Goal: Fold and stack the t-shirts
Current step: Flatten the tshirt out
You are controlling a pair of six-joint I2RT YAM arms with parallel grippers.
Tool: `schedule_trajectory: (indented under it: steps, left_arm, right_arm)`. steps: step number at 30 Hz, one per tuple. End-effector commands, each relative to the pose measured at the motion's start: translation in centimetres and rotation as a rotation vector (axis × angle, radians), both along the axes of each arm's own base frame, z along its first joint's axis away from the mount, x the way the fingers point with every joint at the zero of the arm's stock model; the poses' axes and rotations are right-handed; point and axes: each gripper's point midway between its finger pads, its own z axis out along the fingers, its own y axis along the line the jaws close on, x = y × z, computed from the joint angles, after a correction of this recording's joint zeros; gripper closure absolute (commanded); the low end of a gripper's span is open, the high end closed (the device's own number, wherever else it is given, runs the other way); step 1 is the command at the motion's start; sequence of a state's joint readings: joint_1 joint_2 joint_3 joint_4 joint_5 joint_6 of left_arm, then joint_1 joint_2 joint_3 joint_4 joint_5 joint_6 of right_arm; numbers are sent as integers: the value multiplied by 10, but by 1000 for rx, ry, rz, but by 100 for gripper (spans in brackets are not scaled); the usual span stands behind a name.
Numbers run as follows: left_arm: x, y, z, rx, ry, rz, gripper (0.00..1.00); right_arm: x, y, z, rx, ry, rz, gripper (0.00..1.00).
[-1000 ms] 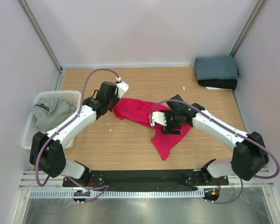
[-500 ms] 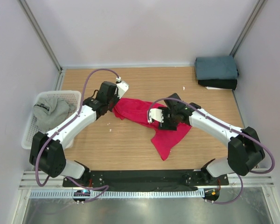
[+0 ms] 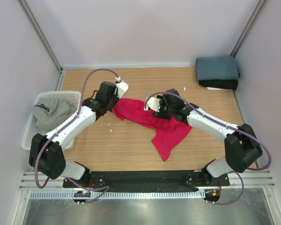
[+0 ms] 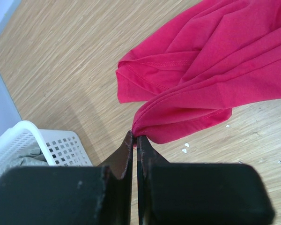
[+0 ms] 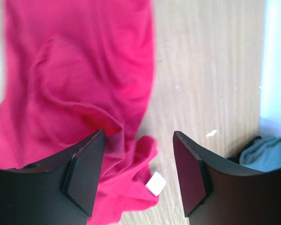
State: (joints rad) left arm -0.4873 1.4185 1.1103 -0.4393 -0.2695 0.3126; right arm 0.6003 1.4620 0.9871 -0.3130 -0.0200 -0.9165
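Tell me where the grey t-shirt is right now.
In the top view, the grey t-shirt lies bunched inside the white basket at the left edge of the table, well left of the red t-shirt.

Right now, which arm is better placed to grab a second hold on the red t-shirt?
Right. The left gripper is shut on a bunched corner of the red t-shirt, so it is occupied. The right gripper hangs open over the shirt's edge, cloth between its fingers, probably ready to close.
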Motion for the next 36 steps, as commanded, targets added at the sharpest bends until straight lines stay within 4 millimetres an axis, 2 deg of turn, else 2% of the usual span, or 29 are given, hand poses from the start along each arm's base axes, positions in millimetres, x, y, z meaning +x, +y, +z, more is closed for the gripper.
schedule_trajectory:
  steps: [1,4,7,9,10,12,13,14,15,16,17,19,20,22,23,24,25,28,31,32,33,36]
  left_arm:
    - [4,3,20,-49,-62,31,100]
    - [2,4,21,-57,-65,29,100]
    - [1,6,24,-61,-71,32,100]
    - [0,5,23,-70,-68,30,100]
    - [0,6,24,-74,-68,31,100]
    - [1,6,24,-77,-67,32,100]
    - [1,6,22,-78,-64,34,100]
    - [1,5,22,-79,-63,33,100]
    - [1,5,21,-79,-61,34,100]
    - [2,4,22,-83,-62,32,100]
    - [2,4,22,-83,-60,31,100]
    - [1,5,21,-81,-60,32,100]
    - [0,5,21,-80,-60,33,100]
    - [0,6,20,-78,-57,34,100]
    - [1,7,19,-74,-57,35,100]
    - [2,6,19,-76,-58,36,100]
    - [2,6,20,-74,-59,36,100]
    - [4,7,17,-66,-53,44,100]
    - [6,6,14,-61,-42,43,100]
    - [6,6,14,-62,-41,42,100]
    - [7,5,12,-61,-35,44,100]
    - [8,4,11,-64,-29,43,100]
  right_arm:
    - [42,12,40,134,-186,-138,35]
    - [52,13,54,178,-235,-177,35]
    - [50,14,67,197,-231,-178,35]
    - [44,10,68,182,-202,-180,34]
    - [43,11,82,208,-205,-171,35]
    - [35,9,84,218,-146,-164,35]
    - [36,11,99,253,-140,-163,35]
    - [22,14,92,283,-25,-98,36]
    - [17,13,95,300,18,-78,35]
    - [19,13,111,332,26,-70,34]
    - [11,6,107,371,120,-44,33]
    - [-1,-6,113,381,218,4,30]
    - [-1,-12,112,361,224,34,29]
    - [-2,-29,97,306,272,40,29]
    - [-10,-36,86,272,310,40,29]
    - [-13,-40,78,234,308,70,29]
    - [-22,-44,62,212,347,74,29]
    - [-33,-49,42,176,369,89,29]
    - [-42,-48,29,147,370,109,29]
    - [-40,-48,28,137,345,113,29]
    - [-46,-49,17,114,353,121,29]
    - [-45,-45,15,92,295,136,29]
